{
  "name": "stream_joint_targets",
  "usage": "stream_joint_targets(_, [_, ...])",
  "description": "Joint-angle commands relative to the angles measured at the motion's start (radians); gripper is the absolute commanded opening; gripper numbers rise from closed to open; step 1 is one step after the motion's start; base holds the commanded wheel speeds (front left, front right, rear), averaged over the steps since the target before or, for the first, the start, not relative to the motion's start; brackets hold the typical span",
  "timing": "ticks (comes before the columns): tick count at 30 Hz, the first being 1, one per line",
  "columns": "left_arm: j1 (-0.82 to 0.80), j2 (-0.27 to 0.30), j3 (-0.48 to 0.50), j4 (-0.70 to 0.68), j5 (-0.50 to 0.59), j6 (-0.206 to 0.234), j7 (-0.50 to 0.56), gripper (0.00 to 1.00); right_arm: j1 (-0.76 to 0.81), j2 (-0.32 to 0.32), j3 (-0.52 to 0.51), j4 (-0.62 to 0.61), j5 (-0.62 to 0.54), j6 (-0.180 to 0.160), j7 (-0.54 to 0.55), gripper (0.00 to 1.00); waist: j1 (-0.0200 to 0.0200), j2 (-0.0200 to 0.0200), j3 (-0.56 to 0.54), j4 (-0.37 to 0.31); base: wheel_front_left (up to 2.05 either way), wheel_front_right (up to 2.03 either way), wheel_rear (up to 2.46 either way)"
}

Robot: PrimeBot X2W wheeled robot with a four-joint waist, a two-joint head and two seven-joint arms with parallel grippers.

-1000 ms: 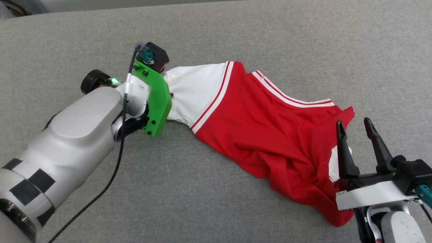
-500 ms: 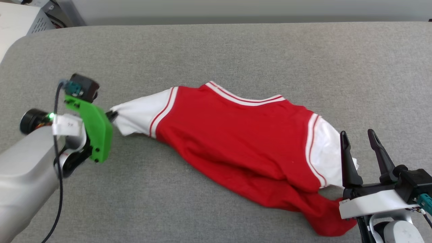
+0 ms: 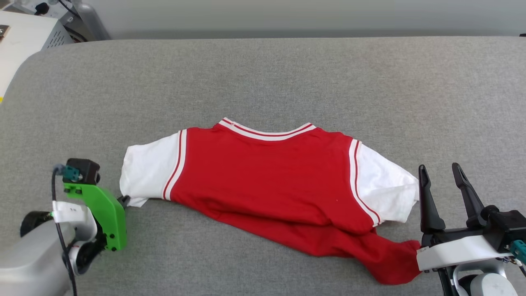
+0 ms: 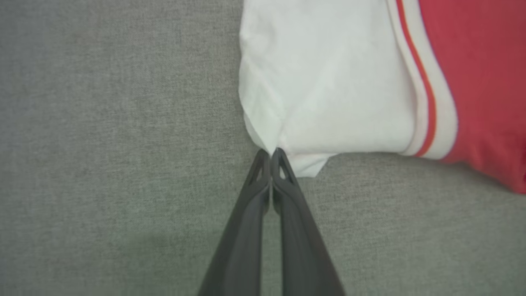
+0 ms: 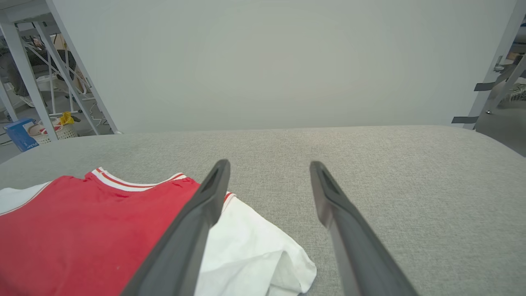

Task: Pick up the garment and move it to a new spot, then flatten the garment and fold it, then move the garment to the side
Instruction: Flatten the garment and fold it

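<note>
The garment [image 3: 267, 172] lies spread across the grey padded surface, plain red face up, neckline toward the far side and a white sleeve at each end. Its lower hem is bunched and trails toward the right. My left gripper [image 3: 123, 200] sits at the left sleeve's lower corner. In the left wrist view the left gripper [image 4: 271, 154] is shut, pinching the tip of the white sleeve [image 4: 328, 82]. My right gripper [image 3: 439, 170] stands open just right of the right sleeve with nothing between its fingers. The right wrist view has this gripper [image 5: 269, 166] above the surface beside the garment [image 5: 82, 226].
The grey padded surface [image 3: 263, 74] stretches wide around the shirt, with a rounded far-left corner. A white and grey machine [image 3: 24, 37] stands beyond that corner. Past the far edge are a pale wall, metal frame legs [image 5: 24, 74] and a basket [image 5: 53, 129] on the floor.
The left gripper has drawn the left sleeve leftward and toward me, stretching the crumpled shirt out so both sleeves show. The head camera has also shifted. The right gripper stays open.
</note>
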Motion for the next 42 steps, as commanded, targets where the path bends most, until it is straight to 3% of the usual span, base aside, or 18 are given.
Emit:
stream_joint_targets(1, [0.023, -0.017, 0.003, 0.012, -0.007, 0.007, -0.018, 0.0, 0.012, -0.001, -0.004, 0.002, -0.007, -0.001, -0.006, 1.0, -0.0001, 0.0, -0.014, 0.002, 0.0, 0.0, 0.0])
stream_joint_targets(2, [0.027, -0.025, 0.005, 0.019, -0.007, 0.01, -0.03, 0.04, 0.013, -0.001, -0.005, 0.002, -0.008, -0.001, -0.006, 1.0, -0.0001, 0.0, -0.019, 0.002, 0.0, 0.0, 0.0])
stream_joint_targets(3, [0.031, -0.033, 0.006, 0.029, -0.001, 0.015, -0.047, 0.91, 0.013, -0.001, -0.009, 0.001, -0.009, -0.001, -0.006, 1.0, -0.0001, 0.0, -0.028, 0.003, 0.0, 0.0, 0.0])
stream_joint_targets(4, [0.034, -0.039, 0.007, 0.036, 0.004, 0.02, -0.065, 1.0, 0.013, -0.001, -0.012, -0.001, -0.011, -0.001, -0.006, 1.0, -0.0001, 0.0, -0.034, 0.004, 0.0, 0.0, 0.0])
stream_joint_targets(11, [0.061, -0.087, 0.034, 0.067, 0.071, 0.077, -0.287, 1.0, -0.012, -0.021, -0.058, -0.034, -0.056, -0.001, -0.006, 1.0, -0.0001, 0.0, -0.083, 0.017, 0.0, 0.0, 0.0])
stream_joint_targets(16, [0.091, -0.112, 0.113, 0.016, 0.137, 0.138, -0.344, 1.0, -0.054, -0.084, -0.102, -0.07, -0.062, -0.001, -0.006, 1.0, -0.0001, 0.0, -0.106, 0.035, 0.0, 0.0, 0.0])
stream_joint_targets(21, [0.188, -0.138, 0.359, -0.146, 0.357, 0.227, -0.345, 1.0, -0.121, -0.184, -0.107, -0.074, -0.063, -0.001, -0.006, 1.0, -0.0001, 0.0, -0.113, 0.052, 0.0, 0.0, 0.0])
stream_joint_targets(26, [0.341, -0.197, 0.554, -0.285, 0.549, 0.269, -0.345, 1.0, -0.187, -0.316, -0.023, 0.014, 0.007, -0.001, 0.004, 1.0, -0.0001, 0.0, -0.114, 0.061, 0.0, 0.0, 0.0])
stream_joint_targets(29, [0.417, -0.245, 0.646, -0.341, 0.649, 0.272, -0.345, 1.0, -0.249, -0.419, 0.076, 0.08, 0.104, -0.001, 0.105, 1.0, -0.0001, 0.0, -0.108, 0.066, 0.0, 0.0, 0.0])
stream_joint_targets(35, [0.517, -0.353, 0.785, -0.423, 0.808, 0.263, -0.346, 1.0, -0.353, -0.607, 0.298, 0.117, 0.371, -0.001, 0.439, 1.0, -0.0001, 0.0, -0.087, 0.077, 0.0, 0.0, 0.0])
stream_joint_targets(42, [0.562, -0.471, 0.889, -0.441, 0.923, 0.187, -0.346, 1.0, -0.433, -0.723, 0.472, 0.137, 0.592, -0.001, 0.77, 1.0, -0.0001, 0.0, -0.03, 0.099, 0.0, 0.0, 0.0])
